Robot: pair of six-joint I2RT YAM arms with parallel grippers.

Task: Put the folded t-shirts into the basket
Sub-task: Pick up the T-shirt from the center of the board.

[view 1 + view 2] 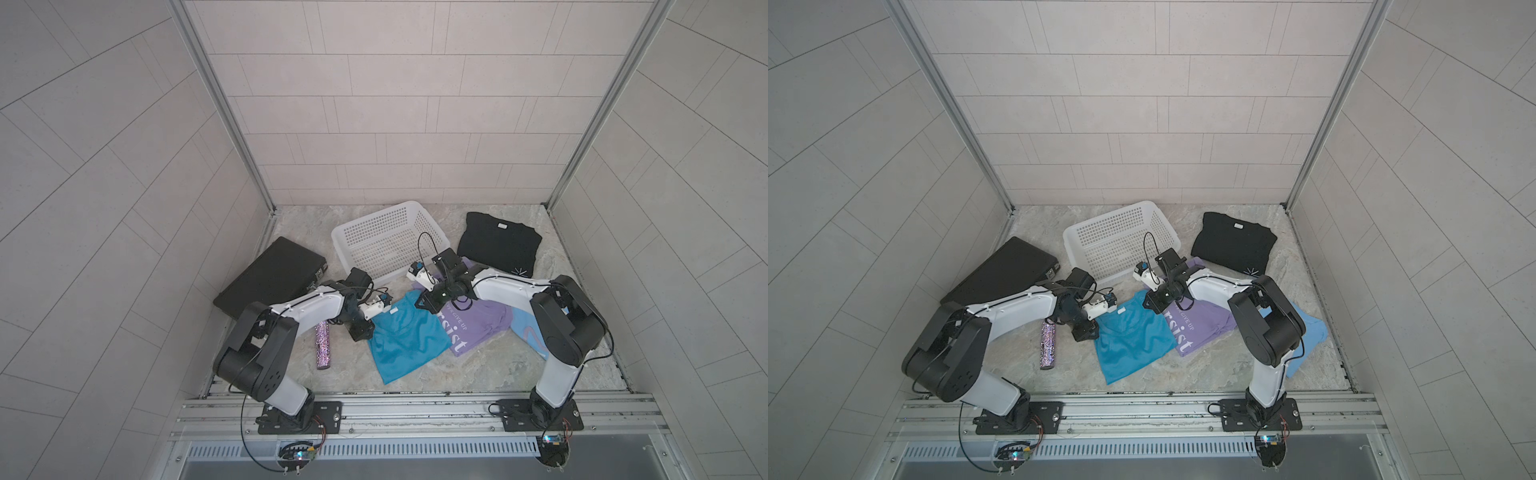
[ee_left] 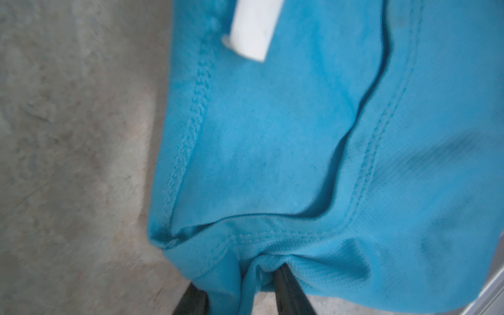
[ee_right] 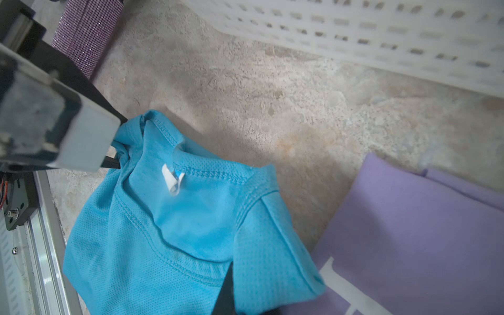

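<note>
Teal tee (image 1: 409, 336), soft mesh knit, lies front-middle on the mottled stone counter (image 1: 478, 374), overlapping the lilac tee (image 1: 482, 320). Light blue tee (image 1: 524, 332) is by the right edge, black tee (image 1: 496, 243) at the back right: four tees. My left gripper (image 2: 240, 286) and right gripper (image 1: 423, 302) each pinch a collar-side corner of the teal tee. One white perforated basket (image 1: 374, 226) sits back-middle, bare counter between.

- Back wall (image 1: 399, 104) — pale grey oblong tiles in staggered rows; side walls (image 1: 104, 166) tiled alike, their lines slanting.
- Aluminium posts (image 1: 221, 104) stand at both back corners.
- Floor (image 1: 490, 370) — mottled grey-beige stone look, evenly lit.
- Ribbed metal rail (image 1: 415, 409) along the front; slotted grille (image 1: 415, 451) below it.
</note>
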